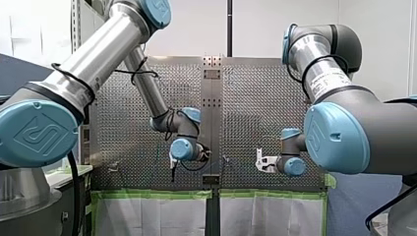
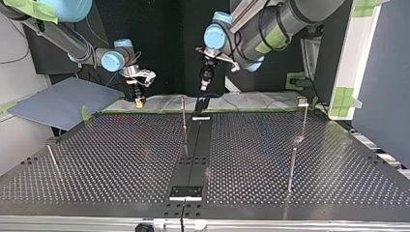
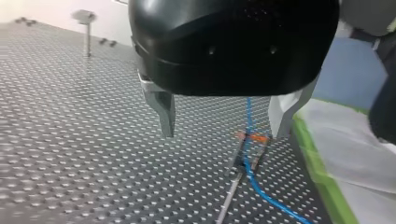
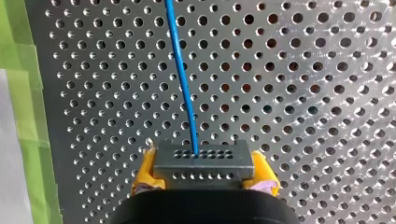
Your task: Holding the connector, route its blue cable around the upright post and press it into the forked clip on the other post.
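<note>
Connector (image 4: 203,163) sits clenched in my right gripper's (image 4: 204,173) yellow-padded jaws, its blue cable (image 4: 180,70) running ahead over the perforated worktop (image 4: 303,70). My left gripper (image 3: 224,134) hangs with jaws released, the cable on the worktop beyond them.

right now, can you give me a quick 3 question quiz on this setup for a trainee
1. True or false: my right gripper is shut on the connector.
2. Pick one. In the left wrist view, my left gripper is: A) open, holding nothing; B) shut on a bolt; C) shut on a cloth.
3. Fill in: the cable leaving the connector is coloured ____.

Key: 1 true; 2 A; 3 blue.
</note>
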You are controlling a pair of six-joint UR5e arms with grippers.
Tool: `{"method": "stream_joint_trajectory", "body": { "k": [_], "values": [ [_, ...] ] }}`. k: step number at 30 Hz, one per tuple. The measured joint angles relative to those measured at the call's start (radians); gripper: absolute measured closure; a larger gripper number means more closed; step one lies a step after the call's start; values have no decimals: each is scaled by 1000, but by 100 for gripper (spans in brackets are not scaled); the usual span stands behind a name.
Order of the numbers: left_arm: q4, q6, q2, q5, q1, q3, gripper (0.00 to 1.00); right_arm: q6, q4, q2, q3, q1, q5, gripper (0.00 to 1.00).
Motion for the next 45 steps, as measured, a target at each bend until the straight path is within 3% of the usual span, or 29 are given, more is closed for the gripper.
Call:
{"method": "stream_joint_trajectory", "body": {
  "k": [4,18,24,45],
  "values": [
    [31,-26,32,2,0,-32,0,1,5,0,0,0,0,100],
    [145,-51,150,24,3,-150,0,2,9,0,0,0,0,100],
    [158,-77,203,23,7,-204,0,2,9,0,0,1,0,100],
    [202,-98,401,17,12,-401,0,3,9,0,0,1,0,100]
  ]
}}
